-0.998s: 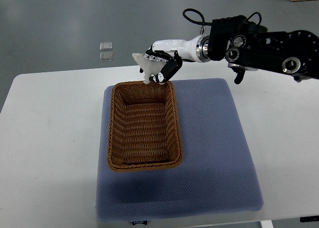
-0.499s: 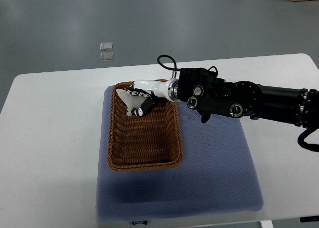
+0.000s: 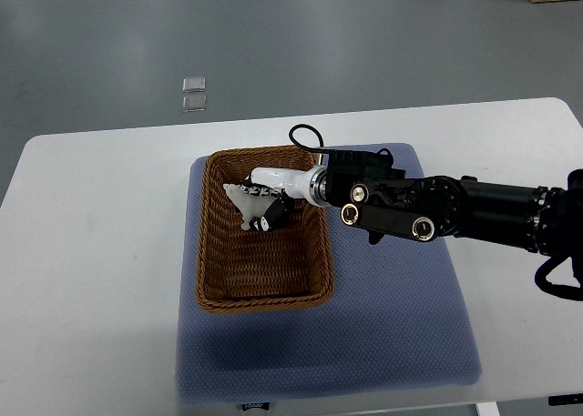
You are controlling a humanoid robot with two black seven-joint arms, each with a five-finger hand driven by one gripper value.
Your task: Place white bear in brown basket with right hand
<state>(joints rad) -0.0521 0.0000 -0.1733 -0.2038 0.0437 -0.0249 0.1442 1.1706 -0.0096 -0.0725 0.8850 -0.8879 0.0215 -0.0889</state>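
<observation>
top view: the right hand [image 3: 265, 207] reaches in from the right edge, its black forearm crossing the blue mat [image 3: 392, 325] and the basket's right rim. its fingers are curled around the white bear [image 3: 244, 201], which sits inside the outline of the brown basket [image 3: 217, 279], over the far half of it. whether the bear touches the woven floor or hangs just above it cannot be told from this angle. the left hand is not in view. the white table [image 3: 91, 279] carries the mat, and the basket rests on the mat's left part.

judging by this, the carry is done and the step in hand is the lowering and release. the next move calls for the fingers to loosen so the bear settles on the basket floor, then for the hand to lift out without snagging the rim or dragging the toy along
</observation>
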